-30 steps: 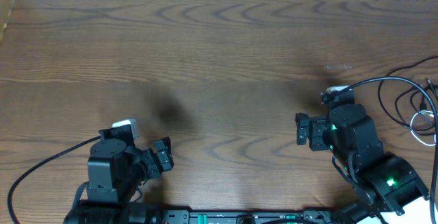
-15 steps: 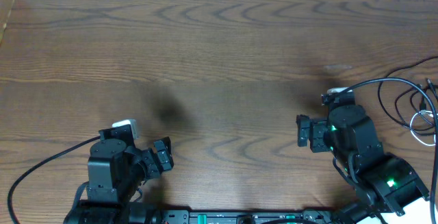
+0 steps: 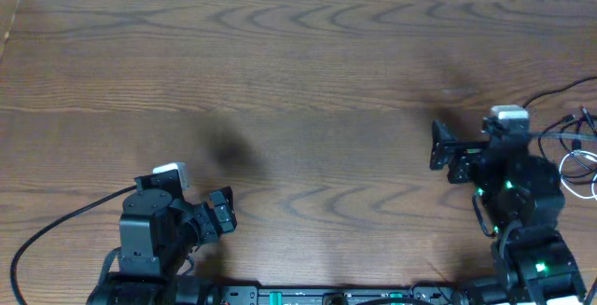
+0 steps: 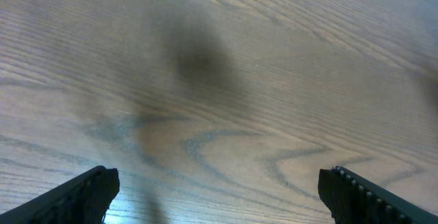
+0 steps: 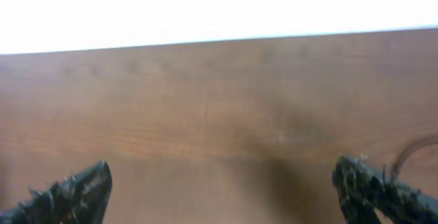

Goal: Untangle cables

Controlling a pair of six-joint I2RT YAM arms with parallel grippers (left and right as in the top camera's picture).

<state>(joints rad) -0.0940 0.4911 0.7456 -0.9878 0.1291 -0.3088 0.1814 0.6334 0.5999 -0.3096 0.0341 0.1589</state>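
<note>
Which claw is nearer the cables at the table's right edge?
Right. The right claw is a short way left of the cables, not touching them; the left claw sits far off at the front left.

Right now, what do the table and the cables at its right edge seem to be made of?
Table: wood or a wood-look laminate, brown, with a matte to faintly glossy finish; long grain lines and arches run across it. Cables: probably plastic or rubber sheathing, black and white, smooth; they lie in thin, loose curves, too small to judge further.
</note>
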